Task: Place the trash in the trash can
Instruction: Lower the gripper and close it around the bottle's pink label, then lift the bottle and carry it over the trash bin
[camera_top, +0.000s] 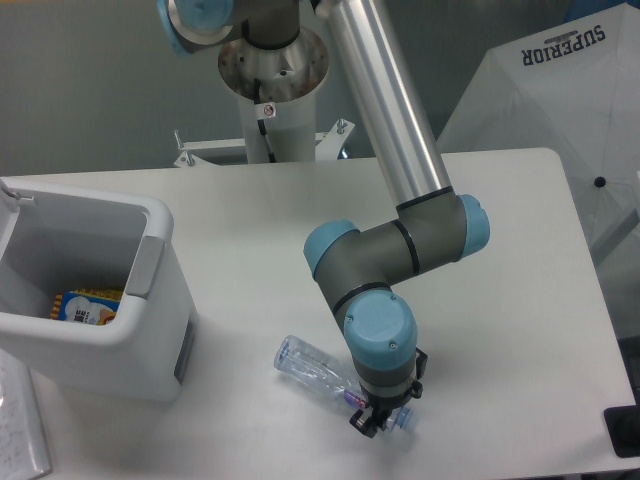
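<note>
The trash in view is a clear plastic bottle (312, 366) with a purple-red label, lying on its side on the white table near the front edge. My gripper (384, 421) is down over its label and cap end, the fingers (362, 428) straddling it and pressed close to its sides. The blue wrist hides most of the jaws. The trash can (150, 355), a boxy white-grey bin with a thick rim, stands at the left, about a bottle's length from the bottle's base.
Inside the bin lies a yellow and blue packet (84, 306). The robot's base column (272, 90) rises at the back of the table. A white umbrella-like cover (560, 110) stands off the right side. A black object (624, 432) sits at the front right corner.
</note>
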